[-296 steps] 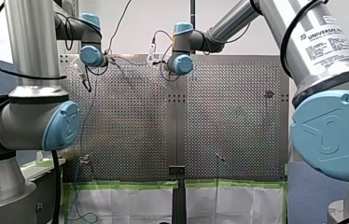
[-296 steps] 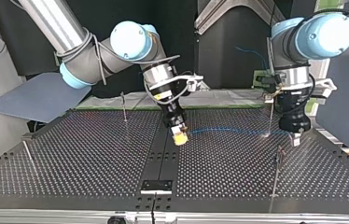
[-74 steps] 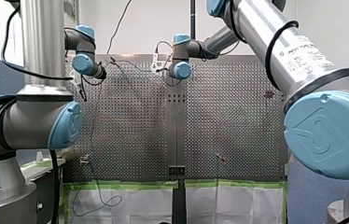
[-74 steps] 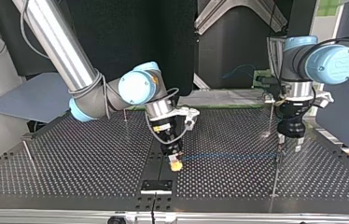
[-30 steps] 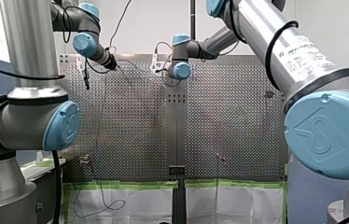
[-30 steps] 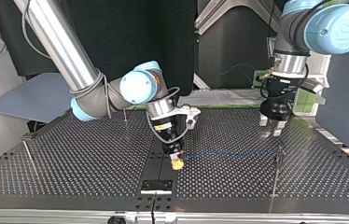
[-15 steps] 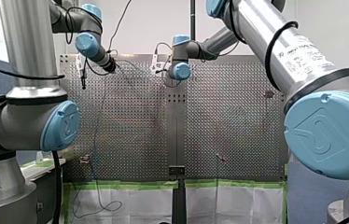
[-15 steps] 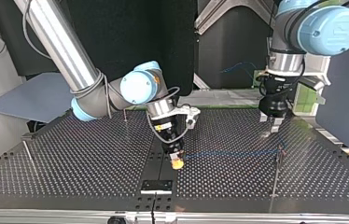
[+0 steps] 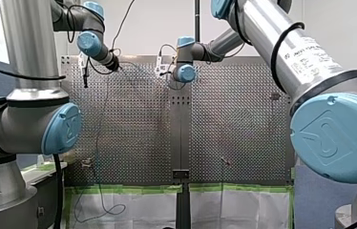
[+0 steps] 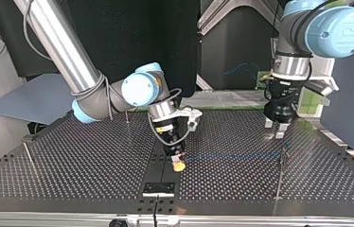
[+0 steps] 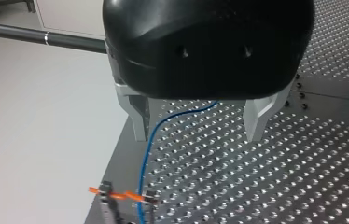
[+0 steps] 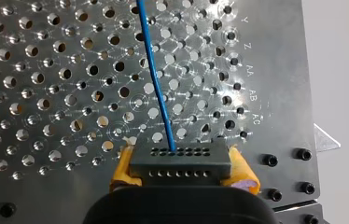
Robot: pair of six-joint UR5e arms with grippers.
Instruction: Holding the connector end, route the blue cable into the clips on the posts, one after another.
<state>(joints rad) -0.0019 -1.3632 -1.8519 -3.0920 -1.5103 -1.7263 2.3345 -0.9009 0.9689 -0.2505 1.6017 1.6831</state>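
Our right gripper (image 10: 179, 164) pinches the connector (image 12: 181, 166). Our left gripper (image 11: 197, 122), fingers spread, hangs over the blue cable (image 11: 150, 142), which runs into a clip (image 11: 131, 196).

Front view: behind my shoulders, facing out over the perforated table (image 9: 133, 119). Top view: far side, high, facing back. Wrist views: close above that same table.

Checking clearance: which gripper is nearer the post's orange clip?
Left. My left gripper hangs open just above the orange clip; my right gripper, shut on the connector, is far along the blue cable from it.
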